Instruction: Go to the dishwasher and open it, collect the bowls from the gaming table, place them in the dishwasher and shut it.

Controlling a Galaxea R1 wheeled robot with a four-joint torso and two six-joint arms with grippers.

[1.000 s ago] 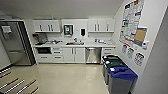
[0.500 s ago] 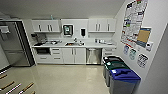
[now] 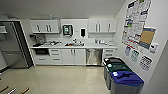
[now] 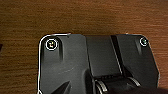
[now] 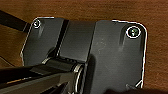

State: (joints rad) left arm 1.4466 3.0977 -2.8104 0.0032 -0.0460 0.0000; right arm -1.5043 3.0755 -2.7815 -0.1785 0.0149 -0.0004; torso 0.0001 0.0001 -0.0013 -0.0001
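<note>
Kitchenette floor and counter ahead of me.
I see a pale glossy floor carrying three bins; the white counter holds small clutter I can't make out.

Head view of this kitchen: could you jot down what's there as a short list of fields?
room: kitchenette with white cabinets
dishwasher: silvery steel-front dishwasher under the counter, door shut
sink: on the white countertop, left of the dishwasher
fridge: tall steel fridge at far left
bins: blue-lidded bin nearest, dark bins behind it, along right wall
wall: posters and a cork board
</note>
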